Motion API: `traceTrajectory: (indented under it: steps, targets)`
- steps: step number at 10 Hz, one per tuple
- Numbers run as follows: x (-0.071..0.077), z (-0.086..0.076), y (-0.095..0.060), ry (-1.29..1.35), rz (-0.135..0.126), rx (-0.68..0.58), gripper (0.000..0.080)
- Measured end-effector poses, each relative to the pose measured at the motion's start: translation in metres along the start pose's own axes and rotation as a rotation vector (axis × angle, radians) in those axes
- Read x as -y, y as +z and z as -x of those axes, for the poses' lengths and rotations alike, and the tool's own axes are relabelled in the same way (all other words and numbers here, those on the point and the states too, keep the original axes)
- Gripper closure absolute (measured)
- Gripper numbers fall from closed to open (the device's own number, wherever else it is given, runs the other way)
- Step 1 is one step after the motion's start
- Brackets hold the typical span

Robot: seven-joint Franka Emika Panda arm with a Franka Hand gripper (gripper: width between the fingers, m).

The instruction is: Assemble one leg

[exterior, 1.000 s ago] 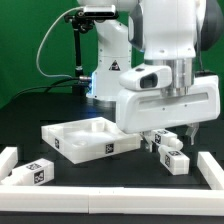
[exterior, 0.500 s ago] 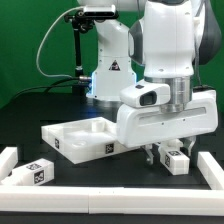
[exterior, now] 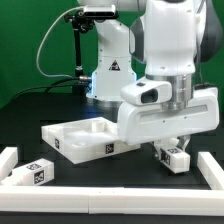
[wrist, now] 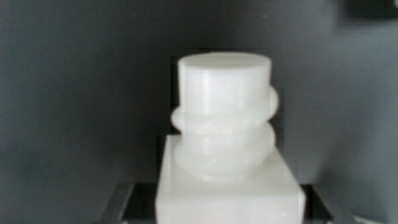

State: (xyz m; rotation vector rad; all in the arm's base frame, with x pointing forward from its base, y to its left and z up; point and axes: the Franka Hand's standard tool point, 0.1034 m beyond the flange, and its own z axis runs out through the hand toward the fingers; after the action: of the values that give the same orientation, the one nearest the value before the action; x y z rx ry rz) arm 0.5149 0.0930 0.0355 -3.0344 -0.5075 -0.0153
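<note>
White plastic, the leg (exterior: 177,160) lay on the table (exterior: 110,172) just to the exterior view's right of the square panel (exterior: 80,140), directly under the gripper (exterior: 166,147). The jaws had pinched it. A good grasp probably needed flat sides, centred, as the wrist view suggested. Counted: two legs in plain sight, one panel, one gripper.

In the exterior view the arm's white housing (exterior: 168,112) hides the top of the leg (exterior: 175,158) and one corner of the panel (exterior: 78,140). In the wrist view the leg (wrist: 222,140) is blurred and its base is cut off. Only slivers of the fingers (wrist: 128,203) show, closed on the leg.
</note>
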Motion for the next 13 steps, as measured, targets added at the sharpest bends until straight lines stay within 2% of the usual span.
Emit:
traceTrajectory:
  steps: [2, 3, 4, 6, 8, 9, 11, 13]
  targets:
    - [0.031, 0.014, -0.042, 0.067, 0.008, 0.01, 0.0516]
    - [0.055, 0.026, -0.057, 0.149, 0.013, 0.002, 0.0516]
    - [0.073, 0.032, -0.06, 0.153, 0.014, 0.004, 0.0516]
    - [0.062, 0.03, -0.055, 0.138, 0.012, 0.01, 0.0515]
    - [0.064, 0.032, -0.054, 0.134, 0.012, 0.012, 0.0515]
    - [0.072, 0.04, -0.047, 0.179, 0.013, -0.002, 0.0515]
    - [0.09, 0.074, -0.012, 0.191, 0.008, -0.005, 0.0515]
    - [0.104, 0.083, 0.013, 0.197, 0.002, -0.008, 0.0515]
